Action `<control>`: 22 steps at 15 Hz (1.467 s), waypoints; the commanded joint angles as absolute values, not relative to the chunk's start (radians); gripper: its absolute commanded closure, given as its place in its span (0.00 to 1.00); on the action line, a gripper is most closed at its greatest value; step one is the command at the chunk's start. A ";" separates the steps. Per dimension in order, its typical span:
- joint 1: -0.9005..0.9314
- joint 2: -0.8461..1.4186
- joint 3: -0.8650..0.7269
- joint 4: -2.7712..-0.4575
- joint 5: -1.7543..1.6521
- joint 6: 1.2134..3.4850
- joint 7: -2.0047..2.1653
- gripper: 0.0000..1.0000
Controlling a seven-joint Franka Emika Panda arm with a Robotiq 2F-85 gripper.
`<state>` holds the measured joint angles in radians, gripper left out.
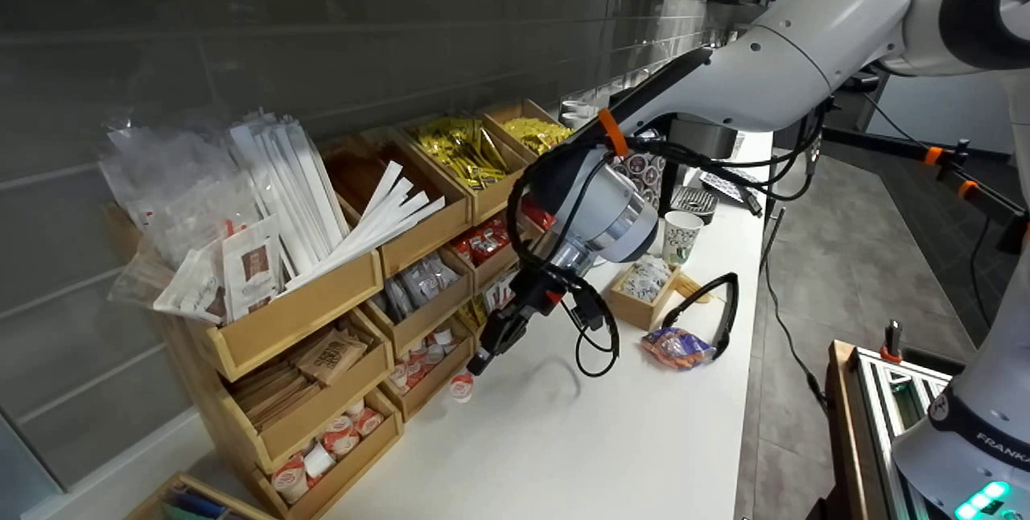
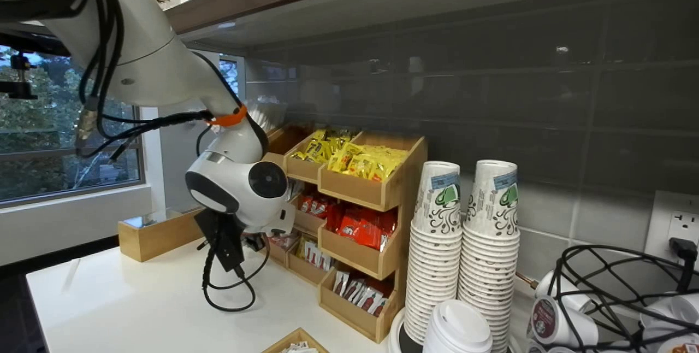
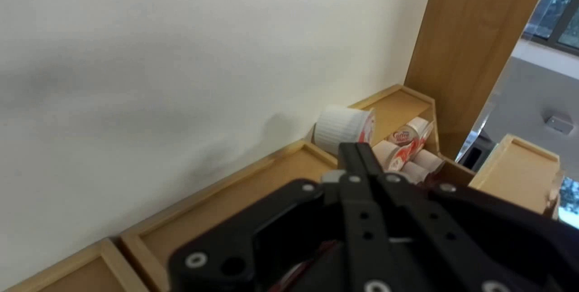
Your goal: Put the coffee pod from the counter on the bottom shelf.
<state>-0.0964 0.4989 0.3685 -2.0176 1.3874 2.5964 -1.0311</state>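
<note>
The coffee pod (image 1: 461,385), a small whitish cup with a red-marked lid, shows against the white counter (image 1: 579,431) beside the front of the bottom shelf (image 1: 354,468). The wrist view shows the pod (image 3: 340,127) on its side in front of the bins. My gripper (image 1: 479,363) is low over the counter, tilted toward the rack. In the wrist view the gripper (image 3: 359,147) has its fingers together. Whether a fingertip touches the pod I cannot tell. The bottom shelf (image 2: 349,306) shows in an exterior view, where the fingers and pod are hidden.
Similar pods (image 1: 326,456) lie in bottom bins. Higher tiers hold packets, with white paper strips (image 1: 282,190) on top. A small wooden box (image 1: 640,299), a paper cup (image 1: 681,237) and a purple-orange bag (image 1: 676,347) stand on the counter. Cup stacks (image 2: 434,254) stand beside the rack.
</note>
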 commanded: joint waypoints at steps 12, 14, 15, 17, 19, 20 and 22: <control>0.053 0.476 0.119 -2.018 1.655 2.418 -1.135 0.99; 0.056 0.476 0.120 -2.018 1.655 2.419 -1.134 0.99; 0.056 0.476 0.120 -2.018 1.655 2.419 -1.134 1.00; 0.076 0.492 0.111 -1.996 1.670 2.448 -1.109 1.00; 0.092 0.500 0.103 -1.982 1.679 2.458 -1.085 1.00; 0.099 0.506 0.102 -1.972 1.687 2.459 -1.072 1.00; 0.114 0.523 0.099 -1.947 1.701 2.472 -1.042 1.00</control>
